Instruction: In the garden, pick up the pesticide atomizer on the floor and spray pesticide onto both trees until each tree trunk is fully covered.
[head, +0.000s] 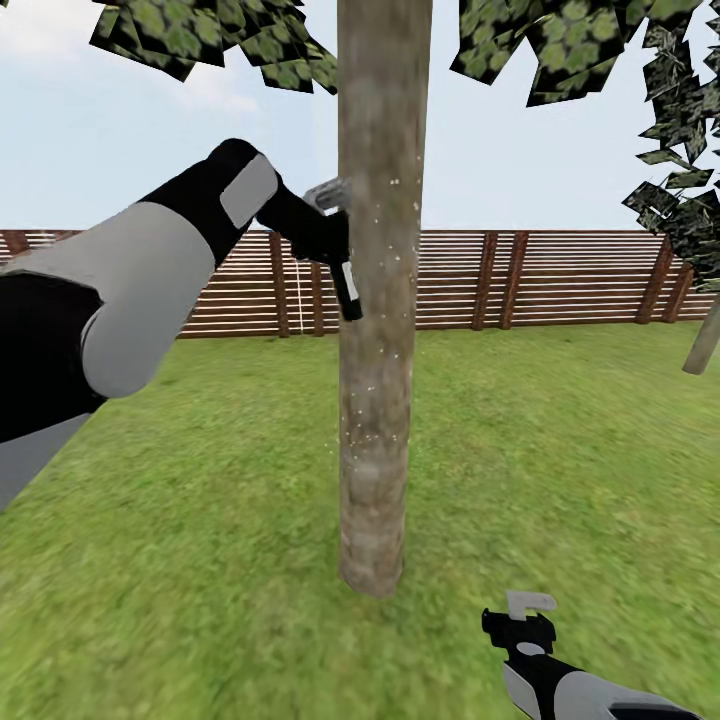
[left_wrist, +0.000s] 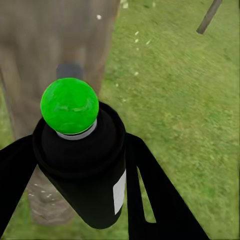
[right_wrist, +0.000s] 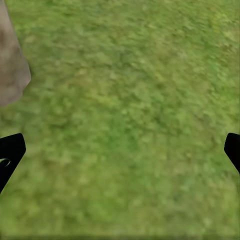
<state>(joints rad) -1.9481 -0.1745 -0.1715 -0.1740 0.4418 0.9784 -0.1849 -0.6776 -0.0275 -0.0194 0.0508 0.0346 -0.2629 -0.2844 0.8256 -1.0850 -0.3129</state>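
Left end effector (head: 325, 235) clenched on pesticide atomizer (left_wrist: 82, 165), nozzle just beside speck-flecked tree trunk (head: 378, 330) ahead of it, right end effector (head: 520, 625) released over lawn (head: 560, 450); mid-spraying, next likely sweeping along bare bark.

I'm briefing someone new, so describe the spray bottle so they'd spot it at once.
Find the tree trunk mid-lawn, before the fence. At its left side the left gripper holds the atomizer up against it. It is a small dark bottle with a white label and a bright green dot.
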